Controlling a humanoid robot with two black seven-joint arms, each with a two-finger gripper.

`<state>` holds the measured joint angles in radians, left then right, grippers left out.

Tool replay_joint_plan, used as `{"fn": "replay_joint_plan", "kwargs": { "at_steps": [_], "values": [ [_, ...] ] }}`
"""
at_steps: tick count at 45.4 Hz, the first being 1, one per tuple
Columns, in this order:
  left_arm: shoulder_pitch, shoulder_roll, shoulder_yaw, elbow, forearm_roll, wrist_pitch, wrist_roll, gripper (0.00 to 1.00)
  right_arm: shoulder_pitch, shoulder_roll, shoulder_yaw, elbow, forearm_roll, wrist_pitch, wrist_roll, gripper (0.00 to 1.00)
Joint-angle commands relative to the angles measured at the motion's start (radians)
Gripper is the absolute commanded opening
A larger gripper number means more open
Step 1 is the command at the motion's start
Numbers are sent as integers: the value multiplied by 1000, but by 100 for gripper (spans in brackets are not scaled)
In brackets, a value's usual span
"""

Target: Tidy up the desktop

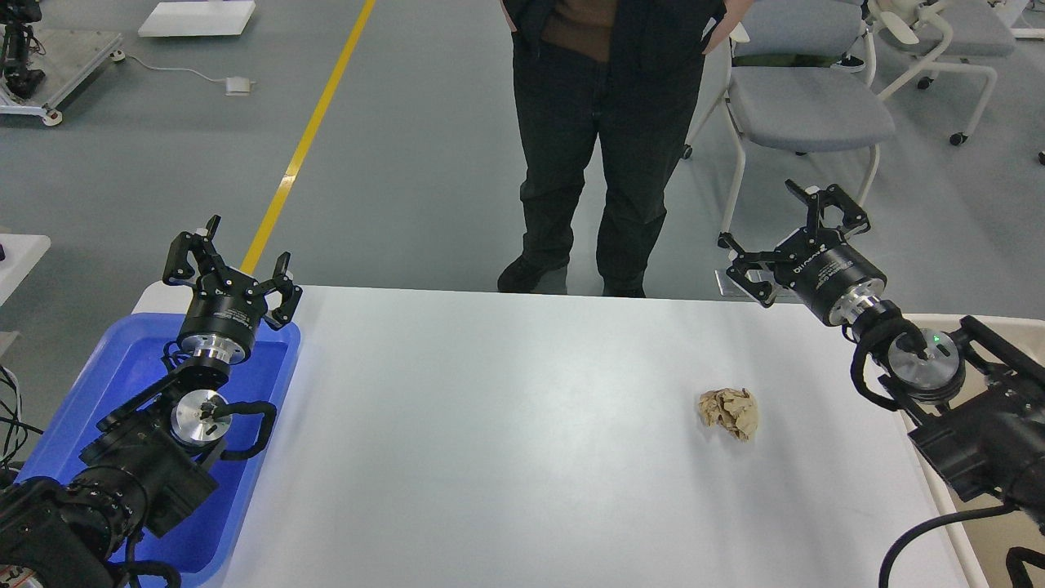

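Note:
The white desktop (506, 441) fills the middle of the head view. A crumpled tan paper ball (729, 412) lies on it at the right. My right gripper (796, 237) is open and empty, above the desktop's far right edge, behind and to the right of the ball. My left gripper (229, 261) is open and empty, held over the far end of the blue plastic tray (106, 384) at the desktop's left side.
A beige-white bin (939, 490) stands against the desktop's right edge, under my right arm. A person (608, 139) stands just beyond the far edge. Grey chairs (808, 114) stand on the floor behind at the right.

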<state>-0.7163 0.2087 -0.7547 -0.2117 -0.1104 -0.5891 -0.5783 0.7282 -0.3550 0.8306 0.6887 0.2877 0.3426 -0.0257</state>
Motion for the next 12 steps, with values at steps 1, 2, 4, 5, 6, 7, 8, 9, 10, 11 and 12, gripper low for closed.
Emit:
{"fn": "replay_joint_plan", "kwargs": {
  "at_steps": [1,2,4,5,6,7,8,9,10,11,12],
  "values": [
    [0,0,0,0,0,-1,0,100,-9,50,4,-5,13,3,3,100],
    [0,0,0,0,0,0,0,100,-12,59,4,-6,13,1,3,100],
    [0,0,0,0,0,0,0,100,-15,74,5,-9,13,1,3,100],
    [0,0,0,0,0,0,0,100,-16,82,5,-9,13,1,3,100],
    [0,1,0,0,0,0,0,100,-18,87,5,-9,13,1,3,100],
    [0,0,0,0,0,-1,0,100,-19,91,5,-9,13,1,3,100],
    [0,0,0,0,0,-1,0,100,-20,94,5,-9,13,1,3,100],
    [0,0,0,0,0,-1,0,100,-20,97,5,-9,13,3,3,100],
    [0,0,0,0,0,0,0,100,-21,97,5,-9,13,1,4,100],
    [0,0,0,0,0,-1,0,100,-23,97,7,-9,13,1,3,100],
    [0,0,0,0,0,0,0,100,-24,99,7,-9,13,1,3,100]
  ]
}}
